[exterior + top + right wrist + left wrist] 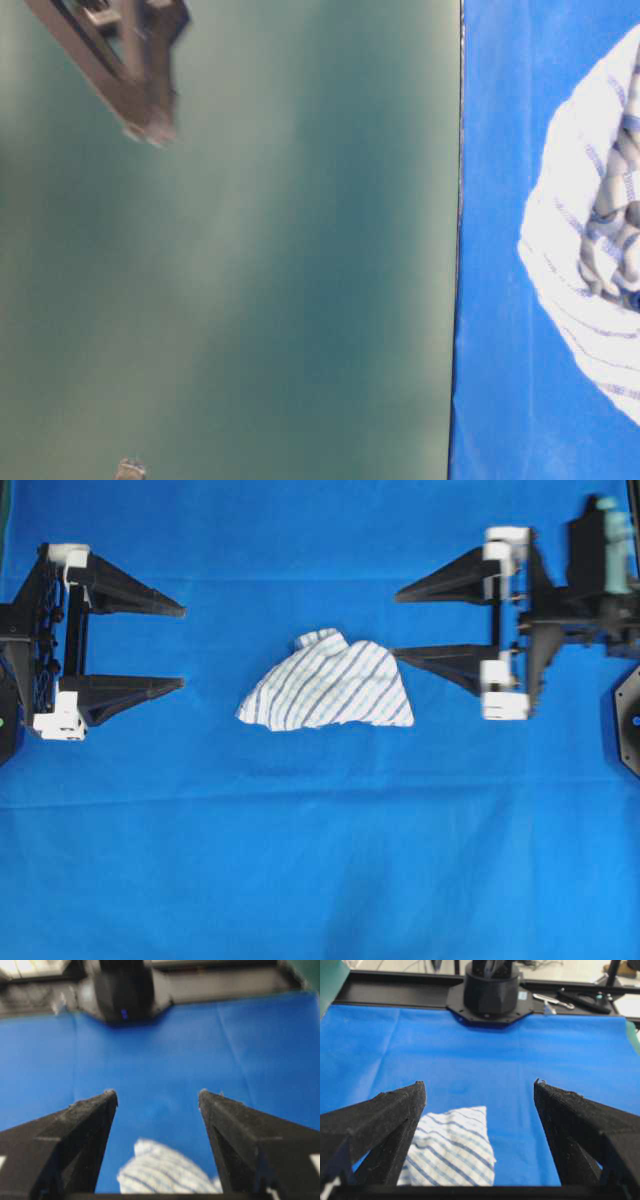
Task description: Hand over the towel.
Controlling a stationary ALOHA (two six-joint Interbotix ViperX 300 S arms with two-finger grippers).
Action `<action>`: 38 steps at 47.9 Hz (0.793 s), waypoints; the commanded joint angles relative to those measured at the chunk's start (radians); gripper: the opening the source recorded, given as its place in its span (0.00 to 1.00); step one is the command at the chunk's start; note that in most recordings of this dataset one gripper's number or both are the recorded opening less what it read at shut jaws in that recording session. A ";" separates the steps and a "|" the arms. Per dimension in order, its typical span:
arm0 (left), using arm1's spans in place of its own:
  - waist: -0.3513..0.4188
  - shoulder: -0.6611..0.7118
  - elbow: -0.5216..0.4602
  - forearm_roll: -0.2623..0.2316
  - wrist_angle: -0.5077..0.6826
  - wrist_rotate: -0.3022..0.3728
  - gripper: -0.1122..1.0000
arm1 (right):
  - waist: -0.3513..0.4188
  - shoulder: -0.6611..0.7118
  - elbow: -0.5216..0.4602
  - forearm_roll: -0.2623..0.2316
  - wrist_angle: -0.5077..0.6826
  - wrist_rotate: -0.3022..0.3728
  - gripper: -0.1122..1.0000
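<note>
The towel (327,683), white with thin blue stripes, lies crumpled in the middle of the blue cloth. It also shows low in the left wrist view, towel (451,1150), and in the right wrist view, towel (162,1172). My left gripper (183,647) is open at the left, well apart from the towel, with nothing between its fingers. My right gripper (398,625) is open at the right, above the cloth; its lower fingertip is next to the towel's right edge. Nothing is held. The table-level view shows the towel (580,250) at its right edge.
A large plain blue cloth (320,860) covers the work surface. The other arm's black base (490,990) stands at the far end in the left wrist view, with tools (560,1000) on the frame behind it.
</note>
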 commanded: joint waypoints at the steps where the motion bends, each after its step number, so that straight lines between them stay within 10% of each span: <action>1: 0.000 0.000 -0.011 -0.002 -0.008 -0.002 0.94 | 0.003 -0.023 0.005 -0.003 -0.040 -0.003 0.73; 24: 0.000 -0.006 -0.008 0.000 0.008 0.002 0.93 | 0.003 -0.020 0.015 -0.005 -0.038 -0.003 0.73; 38: 0.000 -0.147 0.026 0.000 0.138 0.015 0.93 | 0.003 -0.293 0.100 -0.005 0.118 0.003 0.73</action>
